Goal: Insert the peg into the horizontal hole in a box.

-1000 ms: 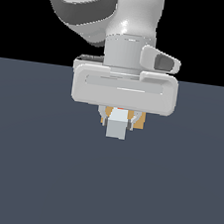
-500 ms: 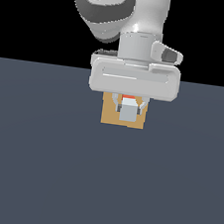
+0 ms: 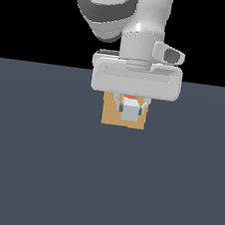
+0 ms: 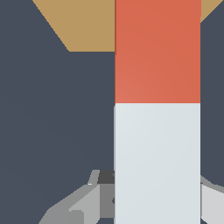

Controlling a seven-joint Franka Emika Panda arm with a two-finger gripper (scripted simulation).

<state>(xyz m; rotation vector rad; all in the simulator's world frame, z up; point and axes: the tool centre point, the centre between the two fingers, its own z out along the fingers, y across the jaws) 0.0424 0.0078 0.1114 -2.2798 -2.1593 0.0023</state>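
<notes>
My gripper (image 3: 131,108) hangs in front of the tan box (image 3: 110,115) and is shut on the peg (image 3: 130,110), holding it by the white half. The peg's white end faces the exterior camera, with a sliver of its red-orange half showing above it. In the wrist view the peg (image 4: 157,109) runs lengthwise, white half near the fingers (image 4: 83,203), red-orange half reaching over the box (image 4: 83,26). The peg and the gripper hide the hole.
A flat dark grey-blue surface (image 3: 36,175) spreads under and around the box. The white arm (image 3: 141,23) rises above the gripper body against a black background.
The arm has carried the peg toward the exterior view's right and up in the image. More of the box now shows behind the gripper.
</notes>
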